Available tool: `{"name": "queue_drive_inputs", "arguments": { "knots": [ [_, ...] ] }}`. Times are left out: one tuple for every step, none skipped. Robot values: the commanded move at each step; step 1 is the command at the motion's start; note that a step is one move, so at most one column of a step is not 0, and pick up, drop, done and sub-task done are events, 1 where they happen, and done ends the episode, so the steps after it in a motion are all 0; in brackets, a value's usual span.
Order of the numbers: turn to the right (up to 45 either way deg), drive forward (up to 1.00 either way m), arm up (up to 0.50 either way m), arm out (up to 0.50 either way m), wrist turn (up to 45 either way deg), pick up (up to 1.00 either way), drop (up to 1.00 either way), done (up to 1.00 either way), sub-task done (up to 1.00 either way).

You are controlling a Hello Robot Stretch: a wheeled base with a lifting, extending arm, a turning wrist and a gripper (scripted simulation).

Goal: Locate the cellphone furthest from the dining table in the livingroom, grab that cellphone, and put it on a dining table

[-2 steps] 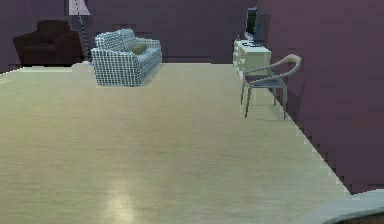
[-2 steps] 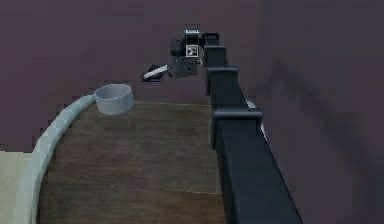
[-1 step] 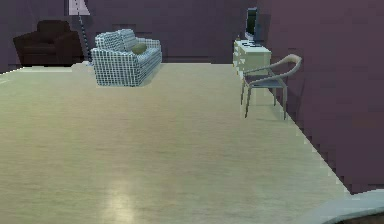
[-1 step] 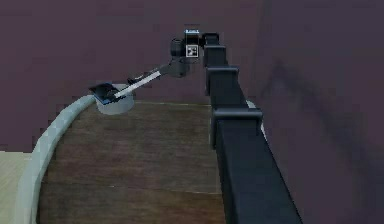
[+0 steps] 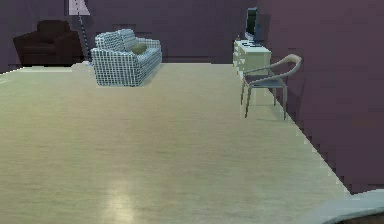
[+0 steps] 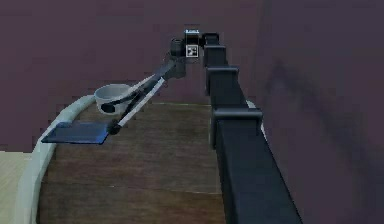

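The gripper [image 6: 120,120] hung over the surface [image 6: 150,172] by a white bowl [image 6: 112,96]; whether it held anything was unclear.

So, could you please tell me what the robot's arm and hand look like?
The arm is a dark, square-sectioned bar built of stepped segments. At its far end sit two small white squares with black marks. The hand has a dark grey body and two thin grey fingers.
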Motion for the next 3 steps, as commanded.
{"name": "queue_drive_inputs", "arguments": {
  "knots": [
    [0.0,0.00,0.00,0.00,-12.0,0.00,0.00,0.00,0.00],
    [0.0,0.00,0.00,-0.42,0.0,0.00,0.00,0.00,0.00],
    [-27.0,0.00,0.00,0.00,0.0,0.00,0.00,0.00,0.00]
  ]
}}
